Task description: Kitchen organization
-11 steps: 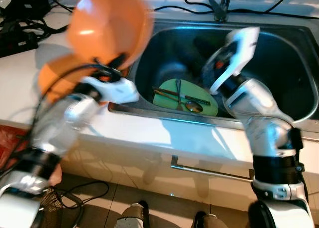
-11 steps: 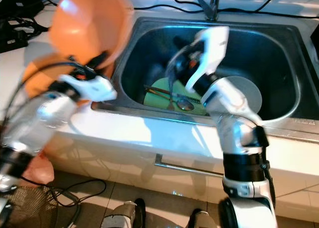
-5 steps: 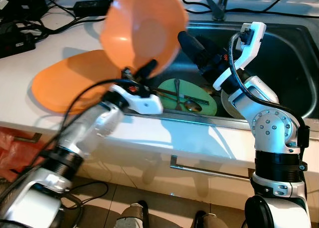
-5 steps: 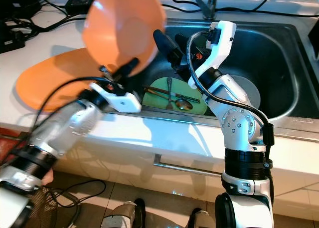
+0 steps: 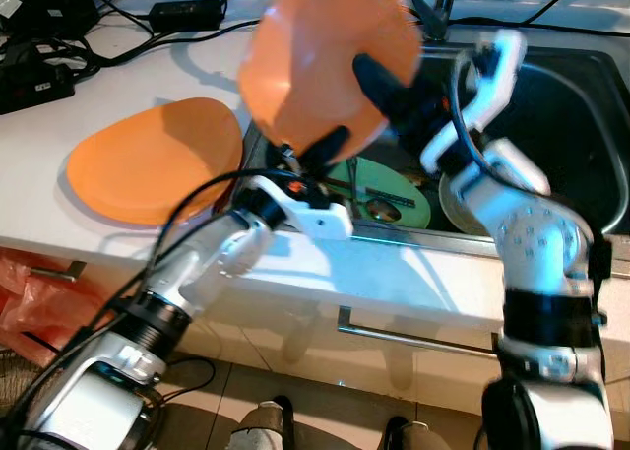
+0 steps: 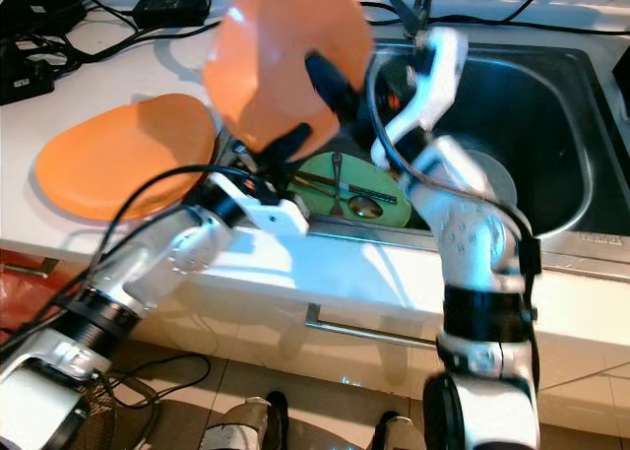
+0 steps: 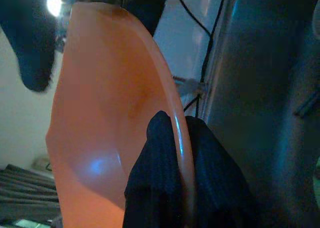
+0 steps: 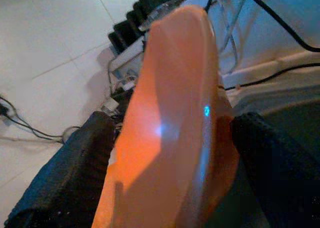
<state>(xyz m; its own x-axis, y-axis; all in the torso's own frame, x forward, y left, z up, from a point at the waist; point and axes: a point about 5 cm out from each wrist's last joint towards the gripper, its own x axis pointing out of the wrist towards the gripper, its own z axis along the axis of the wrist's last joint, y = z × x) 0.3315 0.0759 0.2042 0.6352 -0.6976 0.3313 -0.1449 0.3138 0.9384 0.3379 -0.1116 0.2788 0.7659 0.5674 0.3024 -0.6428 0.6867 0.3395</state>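
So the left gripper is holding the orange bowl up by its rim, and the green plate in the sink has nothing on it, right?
Not quite. The left gripper does pinch the orange bowl by its rim, but the green plate in the sink is not bare: a spoon and other utensils lie across it, as the left eye view shows.

Orange bowl [image 8: 170,133] edge-on, frame centre; one black finger [image 8: 70,178] each side, spread wide. Cables [image 8: 280,28] upper right.

I see sink [image 5: 581,125] right half open | green plate [image 5: 394,199] with cutlery, grey plate [image 5: 463,204] on floor | raised orange bowl [image 5: 315,66] blocks left rim | counter: orange plate [image 5: 148,164], cables behind.
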